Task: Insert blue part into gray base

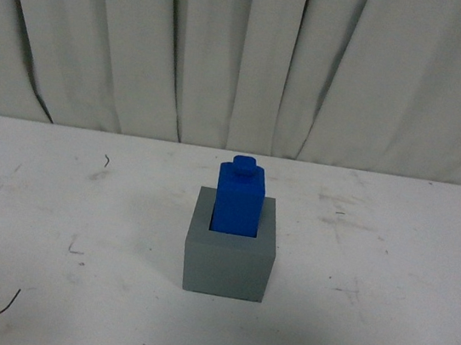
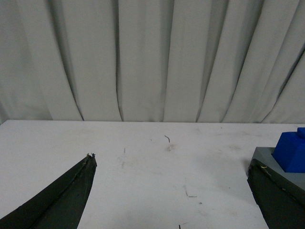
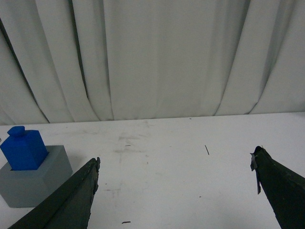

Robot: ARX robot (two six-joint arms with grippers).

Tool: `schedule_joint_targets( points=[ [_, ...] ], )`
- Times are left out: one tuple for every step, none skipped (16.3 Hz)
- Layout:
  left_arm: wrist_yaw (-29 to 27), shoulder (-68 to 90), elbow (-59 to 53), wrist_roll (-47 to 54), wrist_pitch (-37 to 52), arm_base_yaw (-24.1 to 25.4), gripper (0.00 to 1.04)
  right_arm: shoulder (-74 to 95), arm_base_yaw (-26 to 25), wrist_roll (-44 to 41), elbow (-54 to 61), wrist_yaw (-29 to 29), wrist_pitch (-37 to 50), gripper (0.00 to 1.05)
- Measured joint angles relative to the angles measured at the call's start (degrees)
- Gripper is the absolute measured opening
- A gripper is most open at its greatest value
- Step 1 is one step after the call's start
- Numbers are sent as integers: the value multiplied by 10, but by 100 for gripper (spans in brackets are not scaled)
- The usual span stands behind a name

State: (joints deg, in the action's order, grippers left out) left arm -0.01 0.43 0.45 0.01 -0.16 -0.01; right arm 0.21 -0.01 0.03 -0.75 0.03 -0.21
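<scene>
The blue part (image 1: 238, 198) stands upright in the square recess of the gray base (image 1: 228, 265), in the middle of the white table; its knob is on top. Neither arm shows in the front view. In the left wrist view my left gripper (image 2: 170, 164) is open and empty, with the gray base (image 2: 276, 164) and blue part (image 2: 291, 151) just past one finger. In the right wrist view my right gripper (image 3: 175, 160) is open and empty, with the blue part (image 3: 24, 150) in the gray base (image 3: 35, 179) off to one side, apart from the fingers.
The white table (image 1: 371, 270) carries scuffs and small dark marks. A pleated white curtain (image 1: 247, 55) hangs along its far edge.
</scene>
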Motion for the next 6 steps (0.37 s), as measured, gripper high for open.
schedule_joint_targets(
  points=[
    [0, 0, 0, 0, 0, 0, 98, 0, 0, 0, 0, 0, 0, 98],
    [0, 0, 0, 0, 0, 0, 98, 0, 0, 0, 0, 0, 0, 98],
    [0, 0, 0, 0, 0, 0, 98, 0, 0, 0, 0, 0, 0, 98],
    [0, 0, 0, 0, 0, 0, 98, 0, 0, 0, 0, 0, 0, 98],
    [0, 0, 0, 0, 0, 0, 98, 0, 0, 0, 0, 0, 0, 98],
    [0, 0, 0, 0, 0, 0, 98, 0, 0, 0, 0, 0, 0, 98]
  ],
)
